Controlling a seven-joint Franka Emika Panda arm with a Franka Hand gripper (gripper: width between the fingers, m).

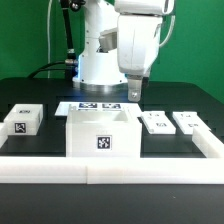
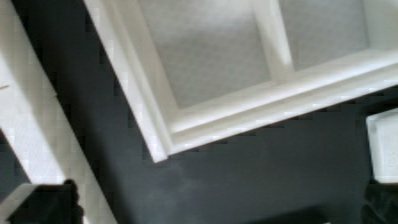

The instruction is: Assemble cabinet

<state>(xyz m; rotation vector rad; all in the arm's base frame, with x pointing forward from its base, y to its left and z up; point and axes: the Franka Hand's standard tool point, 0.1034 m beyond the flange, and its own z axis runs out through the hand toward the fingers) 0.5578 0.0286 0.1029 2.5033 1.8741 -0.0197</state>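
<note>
Exterior view: the black table [image 1: 190,98] carries everything. The Panda arm [image 1: 135,40] comes down from top centre, over the front half of the workspace.

The cabinet [image 1: 100,132] is the biggest part. It is an open-topped white box, upright, tag facing the camera, mid-table. Its front sits right behind the white U-shaped rail [image 1: 150,168] with a small gap between them. My read is that the rail is a backstop: once the box is squared against it, it won't slide when parts get pushed in.

The marker board [image 1: 100,105] lies flat just behind the cabinet.

Loose parts are staged at the sides, apart from the box, presumably to keep the approach clear:
- tagged block [image 1: 25,121] on the exterior view's left
- inner flat panel [image 1: 155,122] and outer flat panel [image 1: 187,122] on the exterior view's right

The gripper [image 1: 133,93] hovers above the table, by the cabinet's front corner on the exterior view's right, near the inner flat panel.

Wrist view: the fingertips [image 2: 39,205] sit at opposite edges of the picture with nothing between them, so the pincer is spread wide and empty. The camera looks down on the cabinet's white frame [image 2: 249,110] and a divider [image 2: 285,40] between recesses. The frame runs skewed, so the wrist is rotated relative to the box.

There is a white edge at the side of the wrist view; I can't tell which part it is.

Likely next is a pick, target unclear.
</note>
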